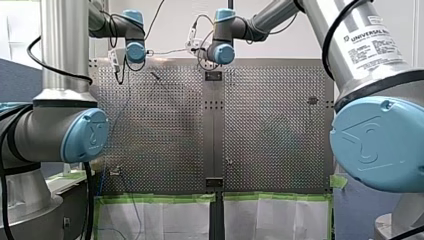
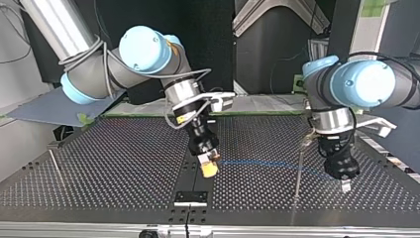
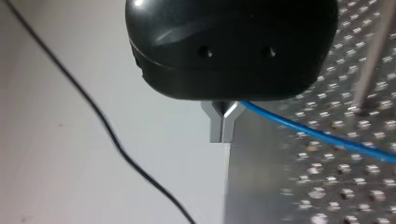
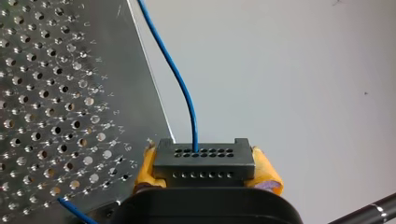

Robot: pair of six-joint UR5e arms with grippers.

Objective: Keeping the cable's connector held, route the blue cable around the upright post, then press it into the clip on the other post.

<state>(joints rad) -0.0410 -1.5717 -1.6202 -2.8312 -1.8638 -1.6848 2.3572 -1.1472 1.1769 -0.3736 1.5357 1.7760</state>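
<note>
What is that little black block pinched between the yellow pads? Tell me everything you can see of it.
The connector is a small black block, plastic-looking, with two rows of small round holes in its face. My right tool clamps its two ends between yellow pads, so it sits squarely across them. The thin blue cable leaves one upper-row hole and curves away.

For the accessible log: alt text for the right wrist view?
My right gripper clamps a black connector between its yellow pads. A blue cable rises from it, beside the perforated table.
</note>
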